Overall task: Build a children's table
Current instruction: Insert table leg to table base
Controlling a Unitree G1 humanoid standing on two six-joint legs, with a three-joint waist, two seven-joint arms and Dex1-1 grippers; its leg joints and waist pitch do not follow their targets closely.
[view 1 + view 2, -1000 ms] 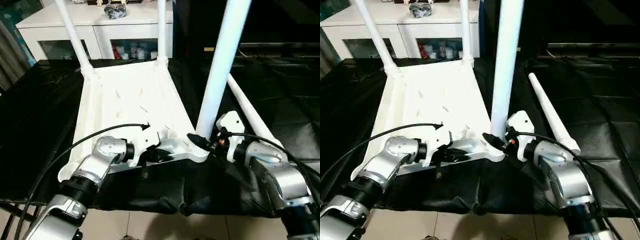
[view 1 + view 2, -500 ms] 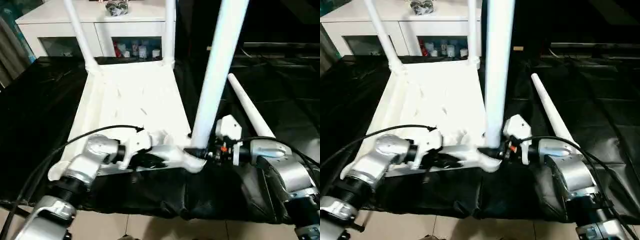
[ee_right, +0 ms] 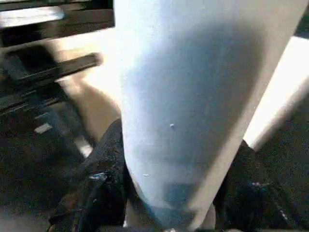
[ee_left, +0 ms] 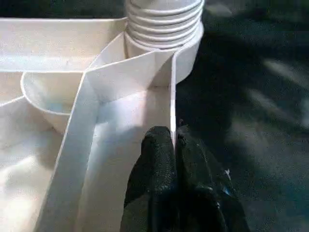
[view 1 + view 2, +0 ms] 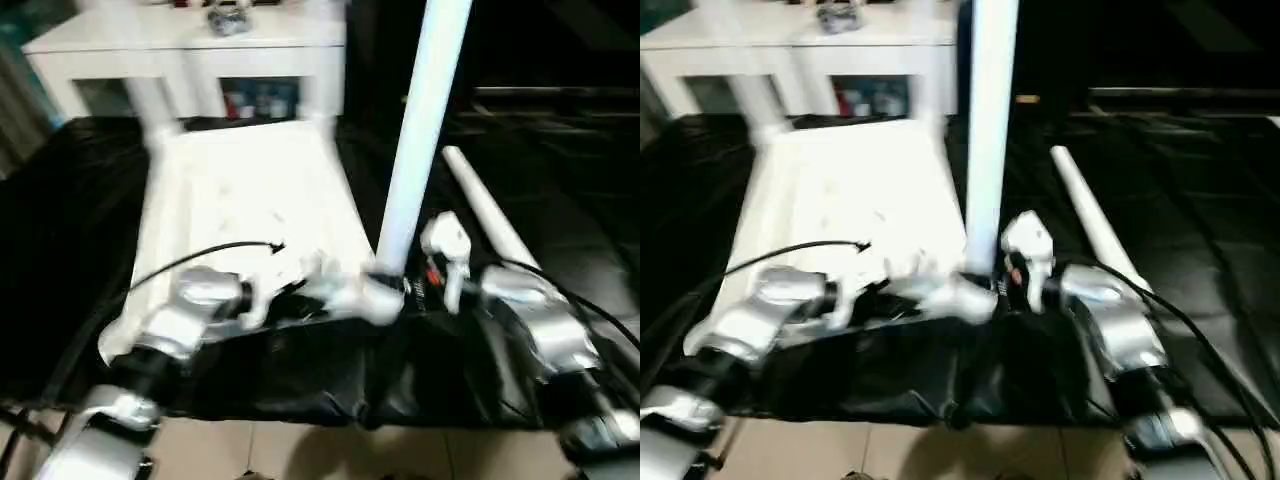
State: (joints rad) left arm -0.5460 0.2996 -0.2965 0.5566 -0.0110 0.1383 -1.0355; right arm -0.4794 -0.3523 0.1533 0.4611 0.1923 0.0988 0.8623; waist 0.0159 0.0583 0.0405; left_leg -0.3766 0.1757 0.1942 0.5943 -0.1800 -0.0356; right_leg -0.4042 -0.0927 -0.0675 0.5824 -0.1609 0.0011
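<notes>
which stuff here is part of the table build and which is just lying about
Part of the job:
- tabletop, upside down on the black cloth
- two far legs standing in its far corners
- near leg upright in the right gripper
- spare leg lying on the cloth
- left gripper pinching the tabletop's wall

Just there:
- cabinet
- black cloth

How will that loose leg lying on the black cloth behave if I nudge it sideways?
The loose leg is a round, tapered tube, so it would probably roll, curving toward its narrow end rather than going straight. It looks like smooth, hollow plastic: likely light, stiff and somewhat slippery. The wrinkled black cloth may slow it.
</notes>
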